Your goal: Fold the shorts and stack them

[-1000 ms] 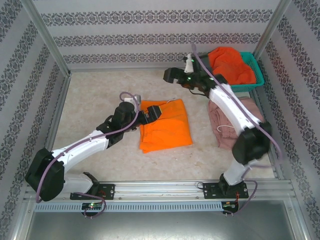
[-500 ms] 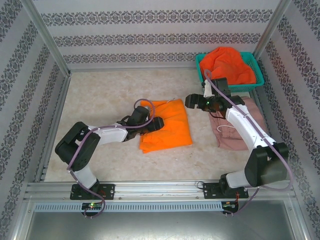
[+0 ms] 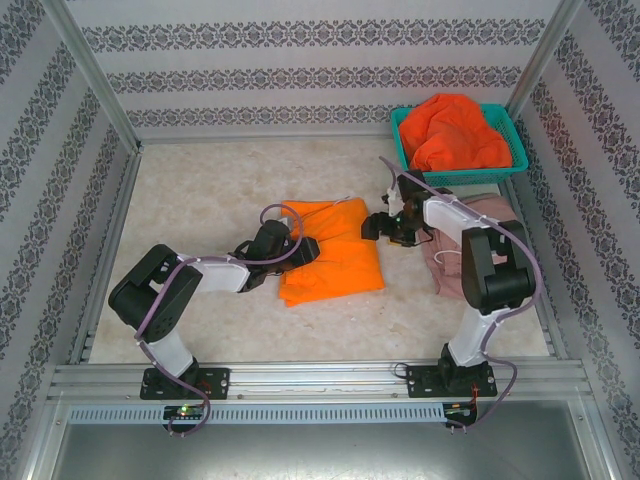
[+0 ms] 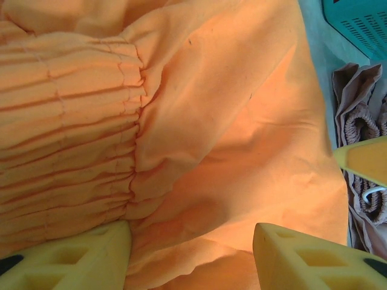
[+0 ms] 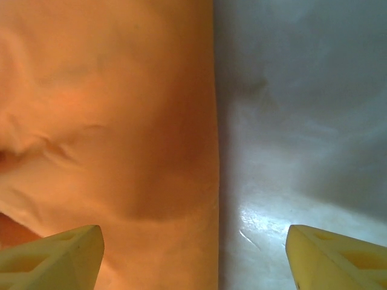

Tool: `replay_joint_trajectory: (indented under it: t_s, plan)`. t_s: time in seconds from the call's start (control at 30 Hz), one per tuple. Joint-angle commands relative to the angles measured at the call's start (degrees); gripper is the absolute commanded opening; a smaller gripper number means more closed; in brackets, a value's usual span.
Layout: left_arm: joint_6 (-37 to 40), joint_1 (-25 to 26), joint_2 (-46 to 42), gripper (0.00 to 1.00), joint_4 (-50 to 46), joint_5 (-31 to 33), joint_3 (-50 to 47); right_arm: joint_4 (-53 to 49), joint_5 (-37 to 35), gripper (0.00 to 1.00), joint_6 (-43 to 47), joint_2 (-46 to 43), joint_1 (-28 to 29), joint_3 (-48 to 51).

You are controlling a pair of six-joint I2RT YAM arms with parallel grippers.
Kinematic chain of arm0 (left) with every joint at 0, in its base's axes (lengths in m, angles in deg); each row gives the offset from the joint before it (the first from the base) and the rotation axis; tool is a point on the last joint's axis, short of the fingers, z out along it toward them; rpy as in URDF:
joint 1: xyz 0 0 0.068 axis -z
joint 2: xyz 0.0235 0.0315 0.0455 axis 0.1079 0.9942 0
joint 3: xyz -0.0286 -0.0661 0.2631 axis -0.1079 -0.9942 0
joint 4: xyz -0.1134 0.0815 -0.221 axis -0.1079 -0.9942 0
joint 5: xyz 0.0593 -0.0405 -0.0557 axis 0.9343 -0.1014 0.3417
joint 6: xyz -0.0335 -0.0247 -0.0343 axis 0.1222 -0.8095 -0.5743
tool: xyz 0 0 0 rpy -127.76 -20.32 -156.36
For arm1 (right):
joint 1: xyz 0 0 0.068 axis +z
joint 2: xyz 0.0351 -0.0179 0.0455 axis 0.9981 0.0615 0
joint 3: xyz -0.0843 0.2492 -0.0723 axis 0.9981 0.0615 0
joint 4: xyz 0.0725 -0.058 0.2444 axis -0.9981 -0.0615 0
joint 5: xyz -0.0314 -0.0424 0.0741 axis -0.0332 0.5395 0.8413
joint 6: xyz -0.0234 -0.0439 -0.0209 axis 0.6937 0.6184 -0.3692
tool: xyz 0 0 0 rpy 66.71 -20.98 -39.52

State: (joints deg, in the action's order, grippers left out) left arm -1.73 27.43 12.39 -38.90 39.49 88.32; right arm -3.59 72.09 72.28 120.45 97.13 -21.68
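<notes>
Folded orange shorts [image 3: 335, 250] lie mid-table, gathered waist [image 4: 66, 121] toward the left. My left gripper [image 3: 306, 247] is low over their left side. It is half open, its yellow fingers [image 4: 66, 257] straddling a raised fold of orange cloth [image 4: 193, 241]. My right gripper [image 3: 373, 226] is open at the shorts' right edge [image 5: 214, 151], one finger over cloth, the other over bare table. Pink shorts [image 3: 505, 215] with a white drawstring [image 4: 369, 193] lie to the right, partly under the right arm. Red-orange shorts [image 3: 455, 130] are heaped in the basket.
A teal mesh basket [image 3: 517, 150] stands at the back right corner. Metal frame rails [image 3: 110, 240] and patterned walls enclose the marbled tabletop [image 3: 200, 190]. The right arm's upper link [image 3: 485, 270] stands over the pink shorts.
The right gripper has swung from beside the basket down to the orange shorts' right edge. The left arm has folded lower at the left edge. Both pairs of jaws have narrowed.
</notes>
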Motion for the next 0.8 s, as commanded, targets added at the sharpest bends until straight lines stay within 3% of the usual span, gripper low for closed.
replay_joint_trajectory:
  t_s: [0.0,0.47,0.63,0.77]
  plan:
    - [-1.58,-0.58,1.04,0.56,-6.16,-0.17,-2.44,0.14,3.78,0.76,-1.01,2.06,0.88,-2.08]
    - [-1.96,-0.58,1.23,0.57,-5.19,-0.35,-2.65,4.53,7.83,0.55,-5.33,5.04,4.47,-2.17]
    - [-2.08,-0.61,-0.67,0.59,-4.83,-0.38,-2.52,3.24,3.48,0.34,-4.69,5.58,5.37,-2.7]
    - [-1.02,-0.83,-5.62,0.7,-6.37,0.22,-2.12,1.23,-3.95,0.14,-2.87,4.0,6.24,-2.69]
